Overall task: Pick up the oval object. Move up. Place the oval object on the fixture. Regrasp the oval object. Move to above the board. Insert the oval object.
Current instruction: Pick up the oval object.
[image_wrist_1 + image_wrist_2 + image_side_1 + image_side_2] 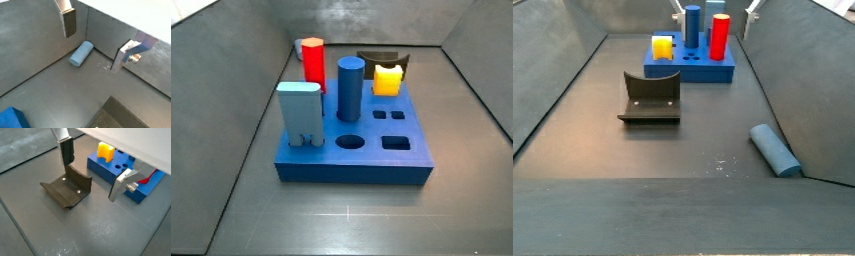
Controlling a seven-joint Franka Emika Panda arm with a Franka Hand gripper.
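The oval object (81, 54) is a pale grey-blue peg lying on its side on the dark floor near a wall; it also shows in a side view (775, 149). My gripper (97, 42) is open and empty, well above the floor, and the peg lies off to one side, not below the gap. The black fixture (67, 190) stands on the floor below my gripper (93, 170) and shows in both side views (649, 100) (378, 55). The blue board (358, 165) lies beyond the fixture (714, 70) (107, 170).
The board carries a red peg (313, 62), a dark blue cylinder (350, 88), a light blue block peg (299, 112) and a yellow piece (388, 78), with several open holes (398, 143). Grey walls (800, 60) enclose the floor on the sides.
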